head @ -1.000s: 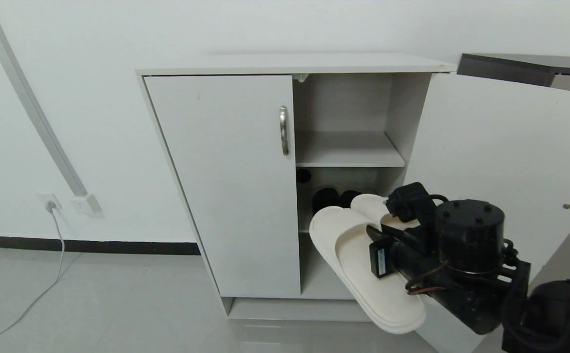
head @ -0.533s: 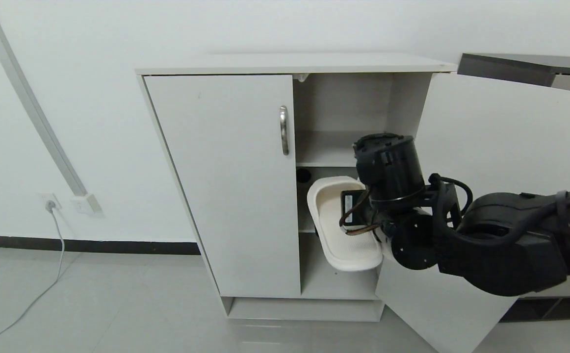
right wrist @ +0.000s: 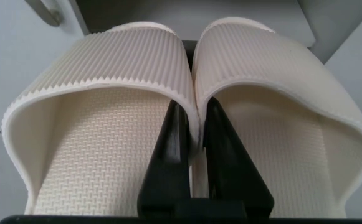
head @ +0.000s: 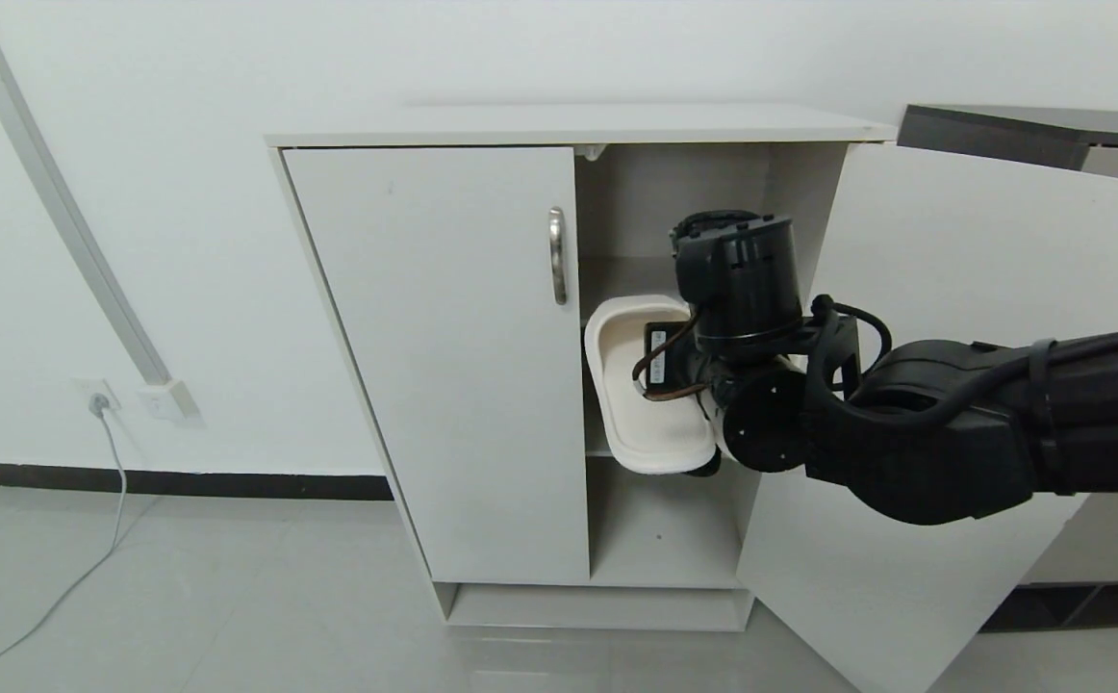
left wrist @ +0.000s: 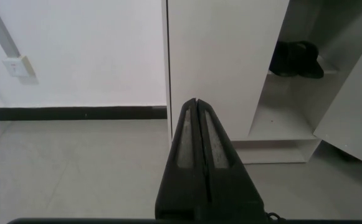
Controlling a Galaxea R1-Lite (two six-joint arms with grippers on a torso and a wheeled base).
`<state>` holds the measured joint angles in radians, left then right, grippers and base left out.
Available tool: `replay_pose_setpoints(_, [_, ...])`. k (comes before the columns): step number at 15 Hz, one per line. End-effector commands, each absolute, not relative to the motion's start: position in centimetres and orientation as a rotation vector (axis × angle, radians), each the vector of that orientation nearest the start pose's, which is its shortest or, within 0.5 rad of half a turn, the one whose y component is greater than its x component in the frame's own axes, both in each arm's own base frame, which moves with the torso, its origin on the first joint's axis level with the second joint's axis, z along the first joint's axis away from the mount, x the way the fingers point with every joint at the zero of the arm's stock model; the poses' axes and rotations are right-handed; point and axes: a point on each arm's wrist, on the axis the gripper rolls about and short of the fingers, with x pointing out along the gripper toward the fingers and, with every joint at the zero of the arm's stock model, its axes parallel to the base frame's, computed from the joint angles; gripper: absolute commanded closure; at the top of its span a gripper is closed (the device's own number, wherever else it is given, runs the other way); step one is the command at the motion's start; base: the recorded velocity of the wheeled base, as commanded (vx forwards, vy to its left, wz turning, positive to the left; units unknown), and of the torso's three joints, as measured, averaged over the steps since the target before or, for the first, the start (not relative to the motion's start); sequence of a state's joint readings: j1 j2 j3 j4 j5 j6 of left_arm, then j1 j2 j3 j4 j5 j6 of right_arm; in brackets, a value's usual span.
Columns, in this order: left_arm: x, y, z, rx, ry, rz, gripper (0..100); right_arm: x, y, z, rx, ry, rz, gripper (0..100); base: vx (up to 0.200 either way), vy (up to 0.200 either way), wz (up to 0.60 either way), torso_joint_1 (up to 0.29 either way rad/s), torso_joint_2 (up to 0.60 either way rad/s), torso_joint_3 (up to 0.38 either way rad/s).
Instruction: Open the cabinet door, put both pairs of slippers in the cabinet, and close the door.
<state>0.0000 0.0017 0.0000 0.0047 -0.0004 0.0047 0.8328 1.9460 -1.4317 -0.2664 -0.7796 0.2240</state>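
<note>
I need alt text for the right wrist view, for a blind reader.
The right pincer grips a pair of cream slippers by their touching inner walls, side by side, openings toward the camera. Behind them are the grey inside of the cabinet and a metal door handle.

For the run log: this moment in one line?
right gripper: shut on white slippers, at cabinet opening | left gripper: shut | right door: open | black slippers: on shelf

wall (head: 184,250): white, grey trunking (head: 49,192) slanting down to small box (head: 170,400)
socket (head: 97,397): low, grey cable (head: 88,568) plugged in, trailing over floor (head: 232,626)
skirting (head: 165,481): black strip
far right: dark-topped unit (head: 1030,135)
</note>
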Motion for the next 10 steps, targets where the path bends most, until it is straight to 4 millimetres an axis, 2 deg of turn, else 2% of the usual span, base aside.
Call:
replay_pose_setpoints(1, [-2.27, 0.00, 7.50, 0.005, 0.006, 0.000, 100, 28.13, 28.04, 22.89, 0.036, 0.185, 0.024, 100, 0.000, 0.000, 0.00, 0.000, 0.00, 0.000])
replay_pose_setpoints(5, [-2.27, 0.00, 7.50, 0.005, 0.006, 0.000, 100, 28.40, 27.80, 22.80, 0.036, 0.186, 0.013, 100, 0.000, 0.000, 0.00, 0.000, 0.00, 0.000])
replay_pose_setpoints(10, [-2.27, 0.00, 7.50, 0.005, 0.006, -0.002, 100, 28.59, 27.82, 22.80, 0.038, 0.184, 0.012, 100, 0.200, 0.000, 0.00, -0.002, 0.00, 0.004])
